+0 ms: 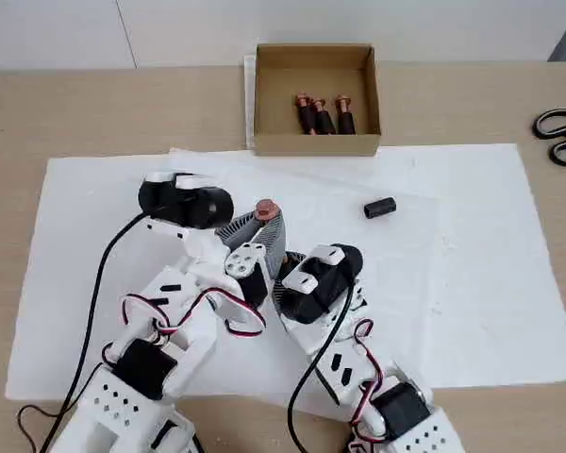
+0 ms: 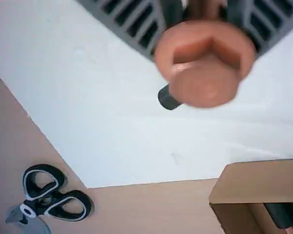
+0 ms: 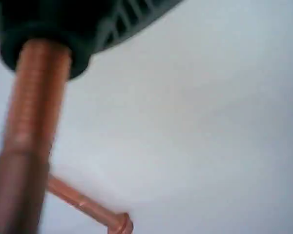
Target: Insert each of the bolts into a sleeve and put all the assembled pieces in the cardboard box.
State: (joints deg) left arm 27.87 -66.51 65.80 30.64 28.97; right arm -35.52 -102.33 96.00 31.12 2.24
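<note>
3 assembled pieces (image 1: 322,115), each a bolt seated in a dark sleeve, lie side by side in the cardboard box (image 1: 316,145). The box stands at the far edge of the white paper sheet (image 1: 472,283) that covers the middle of the wooden table (image 1: 75,104).

1 loose sleeve (image 1: 380,208) lies on its side on the paper, in front of the box and to the right of the 2 arms, apart from both.

The arms meet over the middle of the sheet. The left gripper (image 1: 260,228) holds the copper bolt (image 1: 267,209) with its hexagonal head turned up and toward the box. In the left wrist view its ribbed grey fingers (image 2: 127,19) press in from both sides just behind that head, so the jaws are clamped on the bolt.

The right gripper (image 1: 281,262) sits just beside the left one on the near side, touching it or nearly so. I cannot tell whether it is closed on anything.

In the right wrist view the threaded shaft of the held bolt runs into a fitted sleeve (image 3: 63,24), black and round, next to a ribbed grey finger. Beyond the shaft, 1 second bolt (image 3: 85,207) lies flat on the paper.

Black-handled scissors (image 1: 558,135) rest on the bare table off the sheet's far right corner.
</note>
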